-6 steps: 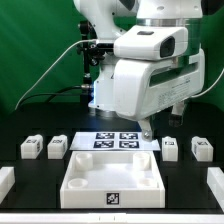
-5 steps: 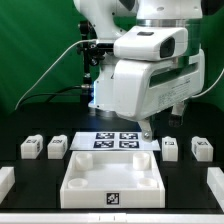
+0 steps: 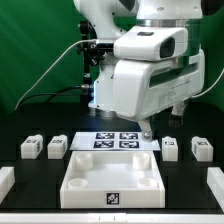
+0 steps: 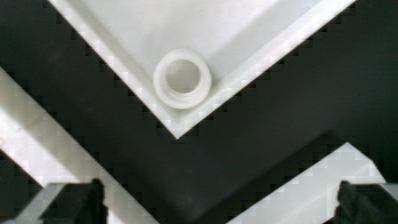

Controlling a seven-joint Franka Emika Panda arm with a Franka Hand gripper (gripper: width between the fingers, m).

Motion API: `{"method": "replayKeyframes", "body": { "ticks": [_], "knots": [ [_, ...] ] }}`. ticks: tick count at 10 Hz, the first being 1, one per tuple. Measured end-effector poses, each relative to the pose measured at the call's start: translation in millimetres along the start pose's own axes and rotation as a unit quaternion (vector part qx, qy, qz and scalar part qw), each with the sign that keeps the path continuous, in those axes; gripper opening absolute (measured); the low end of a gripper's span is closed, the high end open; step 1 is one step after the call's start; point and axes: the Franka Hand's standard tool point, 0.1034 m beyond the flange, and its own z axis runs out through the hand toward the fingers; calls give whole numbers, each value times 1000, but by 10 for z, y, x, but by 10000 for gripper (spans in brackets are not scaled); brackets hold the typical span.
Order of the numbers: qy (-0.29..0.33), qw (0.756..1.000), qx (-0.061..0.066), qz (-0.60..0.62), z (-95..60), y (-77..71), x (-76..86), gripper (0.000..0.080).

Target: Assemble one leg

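Four small white legs with tag marks stand on the black table in the exterior view: two at its left (image 3: pixel 31 148) (image 3: pixel 57 148) and two at its right (image 3: pixel 170 147) (image 3: pixel 202 149). The large white square tray (image 3: pixel 112 178) lies at the front middle. My gripper (image 3: pixel 148 130) hangs high above the table by the tray's front right corner, apart from all the legs. In the wrist view the gripper (image 4: pixel 217 205) is open and empty, its dark fingertips (image 4: pixel 68 202) far apart. A white corner of the tray with a round socket (image 4: pixel 182 78) lies beyond them.
White parts show at the table's front corners, one at the exterior view's left edge (image 3: pixel 5 181) and one at its right edge (image 3: pixel 215 184). A green backdrop and cables stand behind the arm.
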Motion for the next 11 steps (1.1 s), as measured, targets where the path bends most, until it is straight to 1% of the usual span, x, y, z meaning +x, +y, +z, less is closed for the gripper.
{"method": "replayKeyframes", "body": {
  "ticks": [4,5,6,7,8,9,10,11],
  "knots": [
    [0,1000,0,-15,3,0,-2,650],
    [-1,999,-1,-49,6,4,-9,650],
    [7,991,-9,-136,64,6,-50,650],
    [13,979,-14,-202,292,-162,-298,650],
    [10,966,-9,-256,463,-346,-577,650],
    [10,951,-7,-309,609,-456,-812,650],
    [10,940,-2,-341,737,-511,-993,650],
    [10,922,1,-388,822,-499,-1110,650]
  ]
}}
